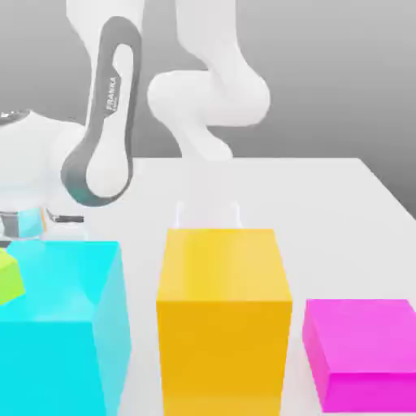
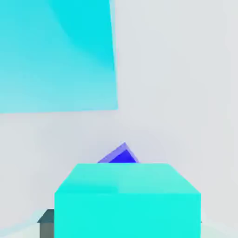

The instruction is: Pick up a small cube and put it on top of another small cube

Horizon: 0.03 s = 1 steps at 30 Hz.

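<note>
Turquoise cube (image 1: 31,222) at gripper (image 1: 32,229), exterior view's left, beyond big cyan block (image 1: 61,280); can't tell if it's clamped or free. Hand view: blue cube (image 2: 123,157) peeks out past it, probably below. Check centring, seat flat, release gently, retreat straight up.

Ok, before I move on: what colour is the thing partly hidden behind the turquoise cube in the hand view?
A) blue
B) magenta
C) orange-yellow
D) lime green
A: a blue corner pokes out past the edge of the turquoise cube, against the pale table.
</note>
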Motion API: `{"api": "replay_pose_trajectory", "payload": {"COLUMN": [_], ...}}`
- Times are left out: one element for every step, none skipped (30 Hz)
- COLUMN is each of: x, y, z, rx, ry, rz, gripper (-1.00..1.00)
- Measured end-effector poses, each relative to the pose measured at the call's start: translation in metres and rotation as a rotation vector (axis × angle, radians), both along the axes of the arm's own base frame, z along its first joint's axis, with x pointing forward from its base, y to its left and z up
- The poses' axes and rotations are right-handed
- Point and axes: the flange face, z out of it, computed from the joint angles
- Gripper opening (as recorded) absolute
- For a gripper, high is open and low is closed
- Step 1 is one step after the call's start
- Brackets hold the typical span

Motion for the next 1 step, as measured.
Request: {"api": "replay_pose_trajectory", "payload": {"x": [0.0], "y": [0.0], "z": [0.0], "rx": [0.0], "ry": [0.0], "rz": [0.0], "gripper": [1.0]}}
